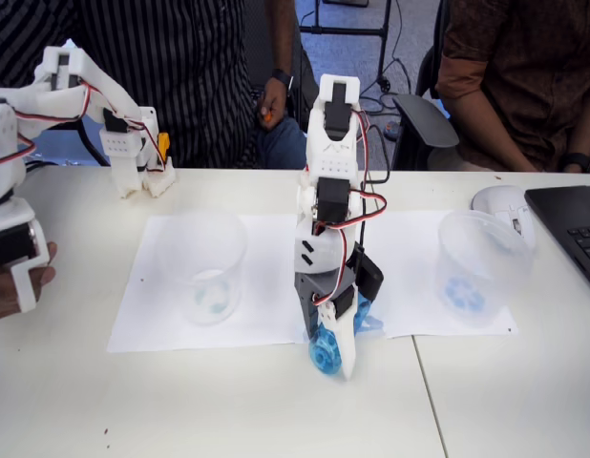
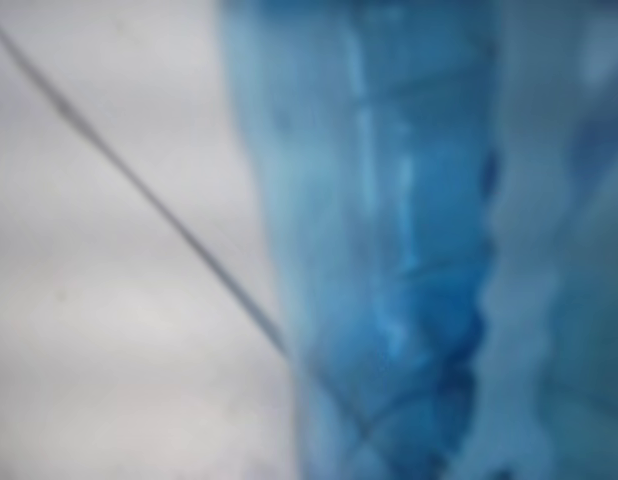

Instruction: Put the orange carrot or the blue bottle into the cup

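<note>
Blue bottle (image 1: pixel 326 351) sits low in my claw (image 1: pixel 338 348), clenched around it, just above the surface (image 1: pixel 228 410). Cup (image 1: pixel 481 269) stands well right of my claw in the fixed view, rim up.

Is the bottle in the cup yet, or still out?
Out. The bottle lies low on the table at the claw, apart from the cup, which has some blue in it.
</note>
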